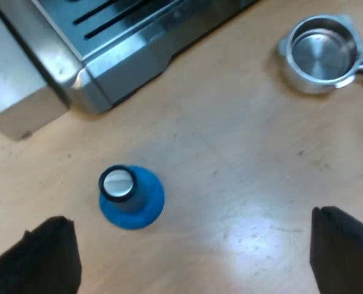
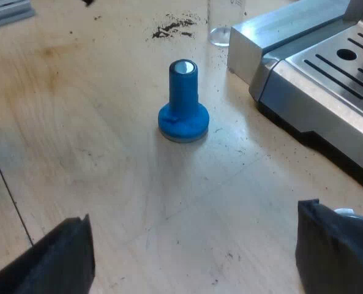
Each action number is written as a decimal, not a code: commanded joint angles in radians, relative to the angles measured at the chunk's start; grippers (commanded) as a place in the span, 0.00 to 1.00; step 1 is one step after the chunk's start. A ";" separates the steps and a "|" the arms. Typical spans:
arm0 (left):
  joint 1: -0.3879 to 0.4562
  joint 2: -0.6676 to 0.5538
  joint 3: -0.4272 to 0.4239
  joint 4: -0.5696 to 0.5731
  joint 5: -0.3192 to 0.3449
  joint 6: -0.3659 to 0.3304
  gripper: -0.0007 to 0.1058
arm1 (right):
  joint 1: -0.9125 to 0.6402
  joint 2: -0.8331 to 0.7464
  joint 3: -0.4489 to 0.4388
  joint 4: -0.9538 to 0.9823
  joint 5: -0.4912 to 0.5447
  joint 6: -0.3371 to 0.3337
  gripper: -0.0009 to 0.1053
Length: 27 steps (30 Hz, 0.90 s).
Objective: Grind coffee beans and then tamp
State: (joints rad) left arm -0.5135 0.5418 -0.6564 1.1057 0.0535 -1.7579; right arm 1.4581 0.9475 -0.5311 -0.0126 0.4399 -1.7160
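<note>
We are hovering the left gripper [image 1: 193,260] over the table [image 1: 248,165] with its fingers spread wide and nothing between them. We are reading the right gripper [image 2: 196,263] the same way: fingers wide apart, empty.

The metal holder [image 1: 323,54] is lying on the table well ahead of the left gripper. Its basket is facing up and looking bare of coffee. We are judging it to be rigid, smooth and heavier at the basket end. The handle, running out of sight, is the place to take hold.

The blue tamper [image 2: 183,101] is standing upright, just ahead of and below the left gripper and farther ahead of the right one. We are expecting it to be stiff and steady on its broad base. The narrow stem under the pale cap is the part to pinch.

The espresso machine [image 1: 126,43] is standing beyond the tamper, its drip tray [image 2: 334,73] corner near it. A measuring glass [image 2: 223,27] and scattered coffee grounds [image 2: 172,26] are lying beyond the tamper from the right gripper. Nothing is blocking either gripper's path to the tamper.
</note>
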 commanded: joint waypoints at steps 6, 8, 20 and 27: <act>0.110 0.165 -0.007 -0.035 -0.021 0.034 0.74 | 0.002 -0.001 -0.002 -0.021 -0.003 -0.016 0.67; 0.110 0.206 -0.007 -0.049 -0.021 0.057 0.74 | 0.002 -0.001 -0.002 -0.021 -0.003 -0.016 0.67; 0.110 0.483 -0.007 -0.110 -0.035 0.084 0.74 | 0.002 -0.001 -0.002 -0.021 -0.003 -0.009 0.67; 0.110 0.619 -0.007 -0.158 -0.035 0.084 0.74 | 0.002 -0.001 -0.002 -0.007 0.000 -0.009 0.67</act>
State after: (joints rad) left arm -0.4028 1.1527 -0.6564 0.9636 0.0354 -1.6732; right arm 1.4581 0.9475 -0.5311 -0.0191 0.4399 -1.7160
